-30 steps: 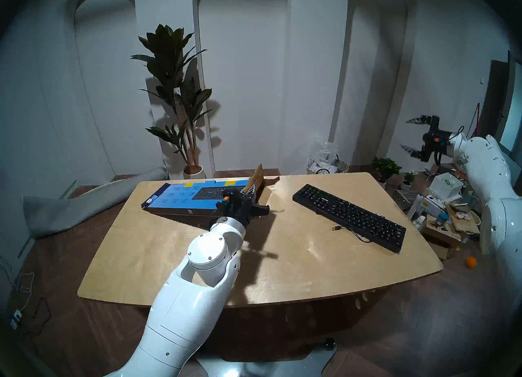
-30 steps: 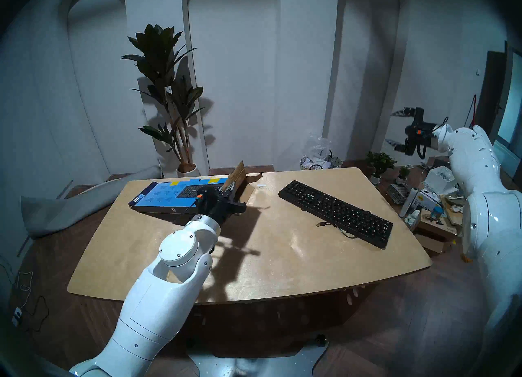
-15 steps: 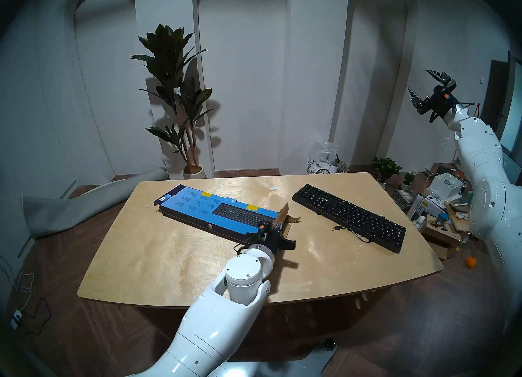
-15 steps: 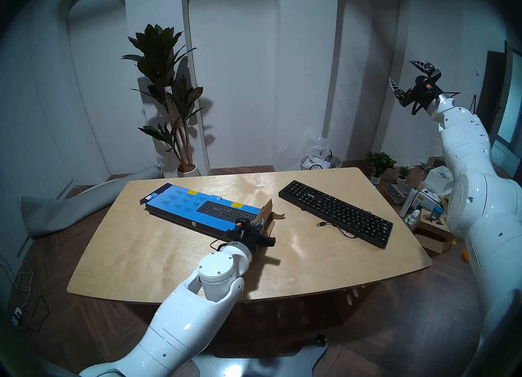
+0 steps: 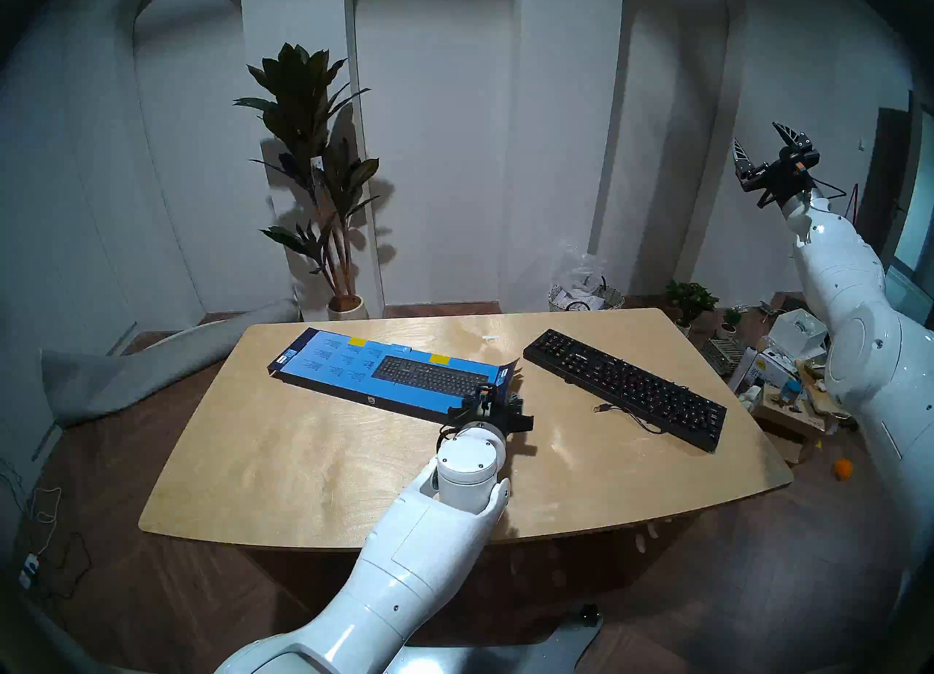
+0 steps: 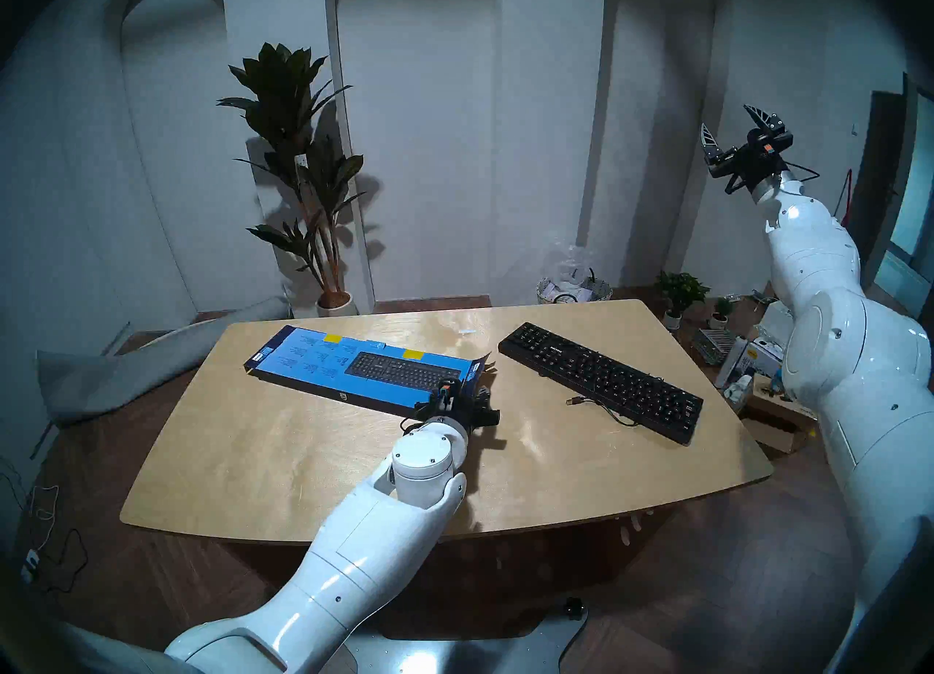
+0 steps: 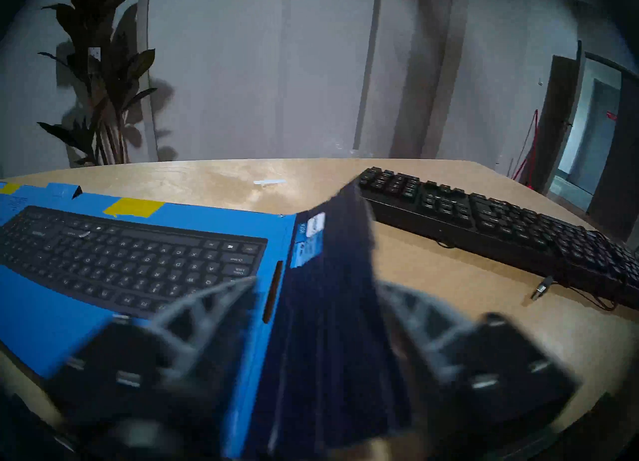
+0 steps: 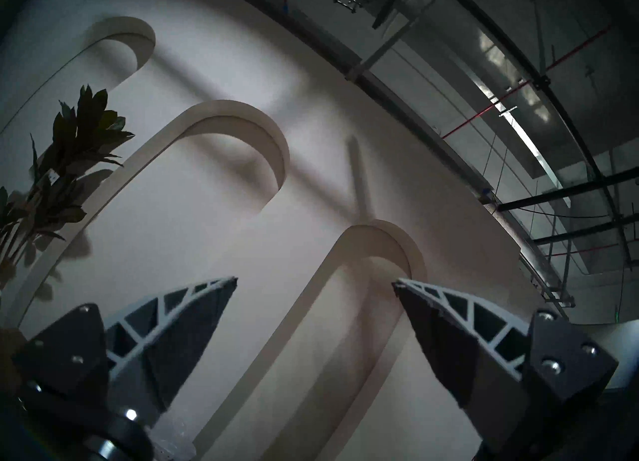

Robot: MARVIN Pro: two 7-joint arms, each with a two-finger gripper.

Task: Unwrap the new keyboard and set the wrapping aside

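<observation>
The wrapping (image 5: 354,370) is a long flat blue box with a printed keyboard picture. It lies at the table's back left, also in the head right view (image 6: 323,362). Its navy end flap (image 7: 332,270) stands up at the right end. My left gripper (image 5: 505,400) is at that end, its blurred fingers (image 7: 221,298) spread wide on either side of the flap. The black new keyboard (image 5: 626,390) lies bare on the right, and shows in the left wrist view (image 7: 484,222). My right gripper (image 5: 755,137) is open and empty, raised high at the right, facing the wall (image 8: 314,282).
The wooden table (image 5: 303,481) has a curved front edge. The keyboard's USB plug (image 5: 601,407) and cable lie in front of it. A small white scrap (image 5: 489,338) is near the back edge. A plant (image 5: 313,172), a basket (image 5: 586,296) and floor clutter (image 5: 788,354) stand around.
The left gripper dragged the box's right end forward and to the right, swinging the box. Its fingers have since spread and the flap now shows its navy side. The right arm rose.
</observation>
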